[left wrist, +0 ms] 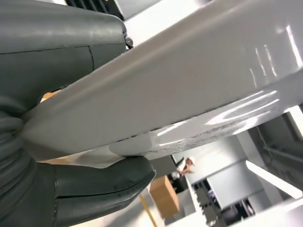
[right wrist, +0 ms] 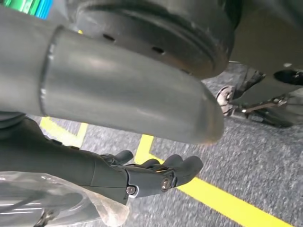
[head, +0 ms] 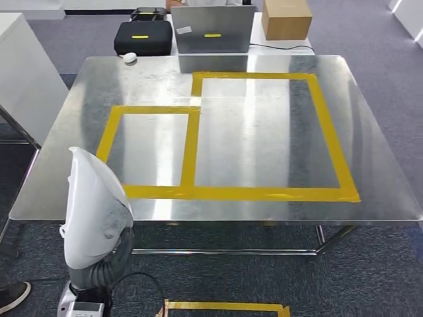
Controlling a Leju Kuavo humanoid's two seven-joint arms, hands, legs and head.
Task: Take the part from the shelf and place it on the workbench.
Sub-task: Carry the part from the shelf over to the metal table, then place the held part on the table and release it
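Note:
A white, smooth, pointed part (head: 92,205) stands upright at the lower left, just in front of the workbench's near edge. My left hand (head: 110,263) grips it from below; its grey ribbed cover shows under the part. In the left wrist view the part (left wrist: 178,90) runs across the picture, clamped between the thumb and fingers of my left hand (left wrist: 82,187). The steel workbench (head: 379,165) carries two rectangles of yellow tape (head: 239,193). My right hand (right wrist: 143,175) hangs over the grey carpet, fingers loosely stretched, holding nothing.
At the bench's far edge stand a laptop (head: 213,30), a black case (head: 143,37), a cardboard box (head: 286,18) and a white mouse (head: 130,57). A white cabinet (head: 20,72) is at the left. A person's shoe (head: 12,297) is near the lower left corner.

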